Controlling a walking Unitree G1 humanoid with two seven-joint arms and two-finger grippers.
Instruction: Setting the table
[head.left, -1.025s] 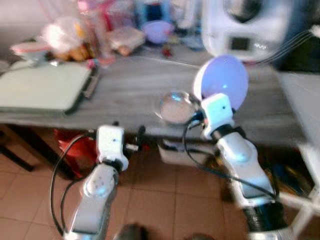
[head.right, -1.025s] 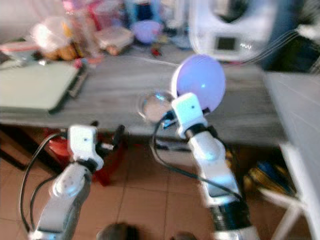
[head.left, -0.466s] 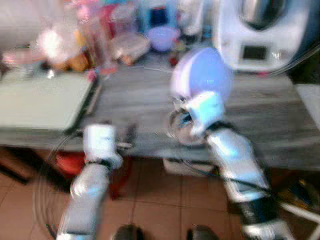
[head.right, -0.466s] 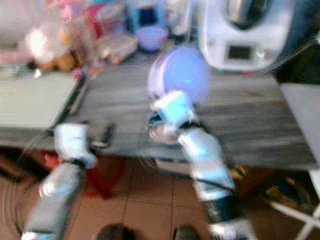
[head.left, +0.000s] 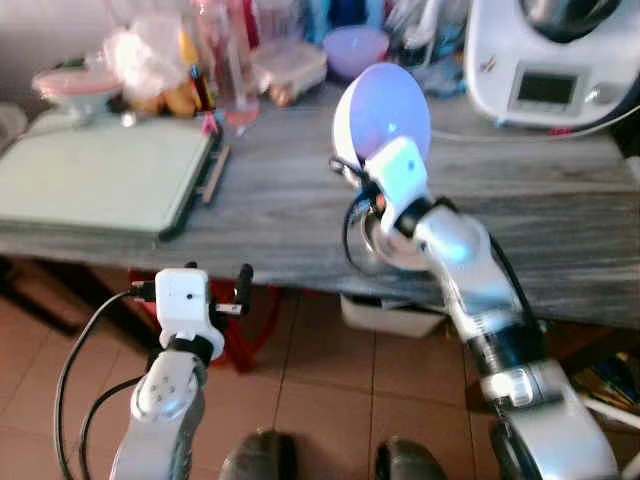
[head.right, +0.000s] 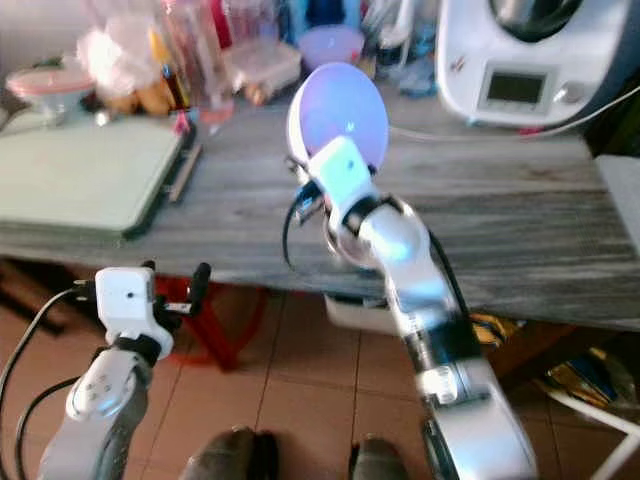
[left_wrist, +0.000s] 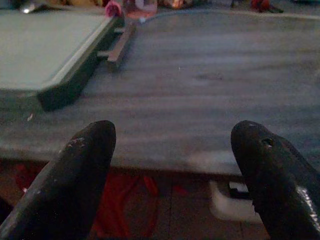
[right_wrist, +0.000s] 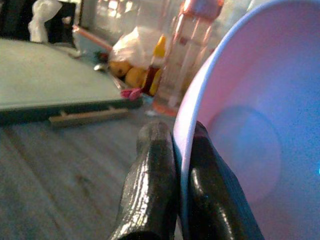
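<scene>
a: what's the biggest thing in front of the robot?

b: the grey wood-grain bench, running right across the head views. at its far right stands a white kitchen machine with a small display. on the left lies a pale green board with a dark edge.

a: and the clutter at the back?

b: a clear bottle with a reddish base, a white plastic bag with yellow things beside it, a lidded food box and a small lilac bowl. it's soft back there, so the yellow things may be fruit, but i can't be sure.

a: where is the big bowl?

b: the lilac bowl is held on edge above the middle of the bench, its hollow face towards the camera. the right pincer is clamped on its rim, one black finger on each side, seen close in the right wrist view.

a: anything under that arm?

b: a round shiny thing sits on the bench near its front edge, partly hidden by the right arm; i can't tell what it is.

a: the left pincer?

b: the left pincer hangs in front of the bench edge, a little higher than the top, its fingers spread wide apart with nothing between them.
</scene>
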